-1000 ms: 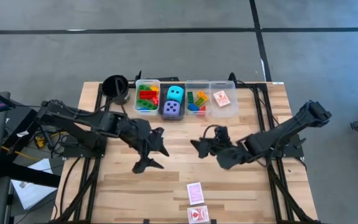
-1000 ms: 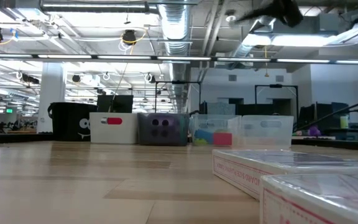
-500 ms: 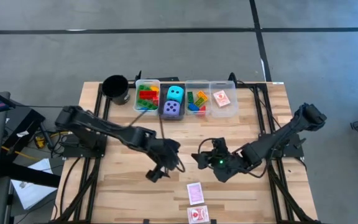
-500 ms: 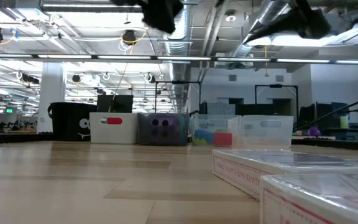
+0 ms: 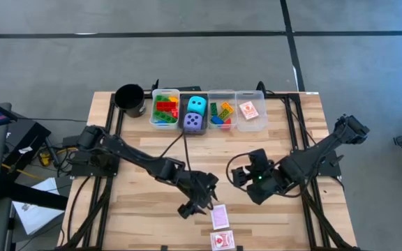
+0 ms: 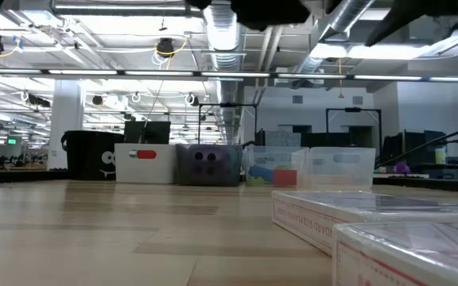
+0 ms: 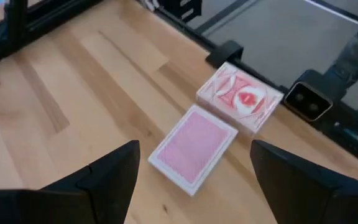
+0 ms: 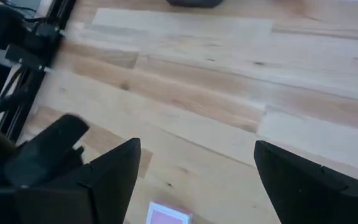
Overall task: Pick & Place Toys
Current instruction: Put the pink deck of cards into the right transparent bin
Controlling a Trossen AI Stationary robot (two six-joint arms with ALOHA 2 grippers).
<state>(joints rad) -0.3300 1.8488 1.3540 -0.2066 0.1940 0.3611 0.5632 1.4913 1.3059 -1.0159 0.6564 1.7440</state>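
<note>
Two card packs lie flat on the table near its front edge: a pink-backed one (image 5: pixel 219 216) (image 7: pixel 192 148) and a red-white one (image 5: pixel 222 240) (image 7: pixel 241 98) just nearer. My left gripper (image 5: pixel 199 198) hovers open just left of and above the pink pack, slanting down, a finger on either side of it in the left wrist view, touching nothing. My right gripper (image 5: pixel 239 175) hangs open over the table's middle right with nothing between its fingers. In the low view both packs (image 6: pixel 356 213) fill the right foreground.
Along the far edge stand a black cup (image 5: pixel 130 98) and a row of bins: bricks (image 5: pixel 164 110), a cyan die (image 5: pixel 197 104) and a purple die (image 5: pixel 193 123), more bricks (image 5: pixel 222 112), a card pack (image 5: pixel 249 109). Bare wood lies between bins and arms.
My left gripper has swung from the table's middle toward the near edge and to the right, sinking and rolling, and now stands over the pink card pack. My right gripper has turned at the wrist and shifted slightly right. The packs have not moved.
</note>
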